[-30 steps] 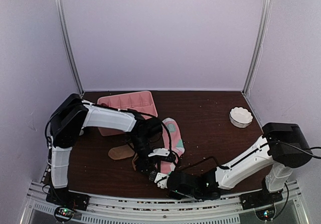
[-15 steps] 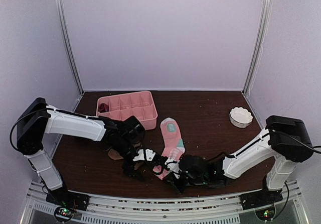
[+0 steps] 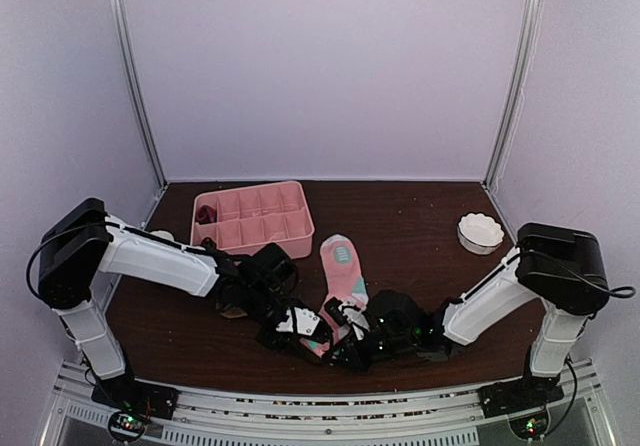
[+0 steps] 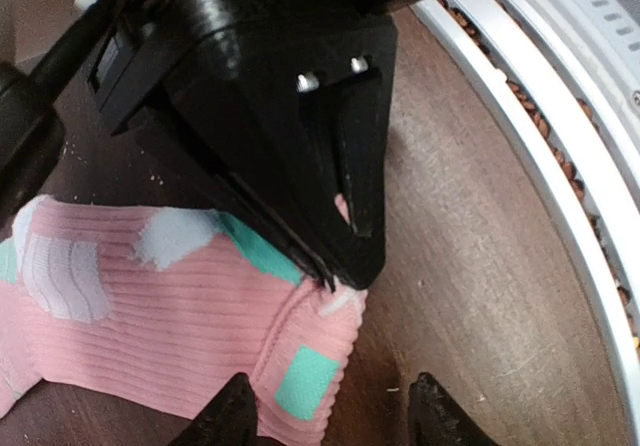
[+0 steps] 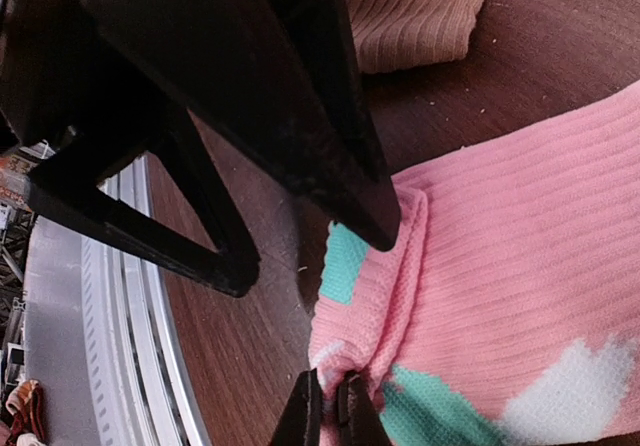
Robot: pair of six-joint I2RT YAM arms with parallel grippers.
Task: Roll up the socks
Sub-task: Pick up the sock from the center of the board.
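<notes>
A pink sock [image 3: 342,266] with white and mint patches lies flat mid-table, its near end between my two grippers. In the right wrist view my right gripper [image 5: 328,413] is shut on a bunched corner of the pink sock [image 5: 520,276]. In the left wrist view my left gripper [image 4: 335,421] is open, its tips either side of the other corner of the pink sock's near end. From the top view, the left gripper [image 3: 303,326] and right gripper [image 3: 337,329] are close together. A tan sock [image 5: 420,16] lies beyond; my left arm mostly hides it [image 3: 230,311].
A pink divided tray [image 3: 255,216] stands at the back left with a small dark red bundle [image 3: 207,213] in one cell. A white scalloped bowl [image 3: 481,233] sits at the right. The metal rail [image 4: 560,146] of the near table edge is close to both grippers.
My left gripper has turned but stayed at the pink sock's near end. My right gripper has stayed at that same end.
</notes>
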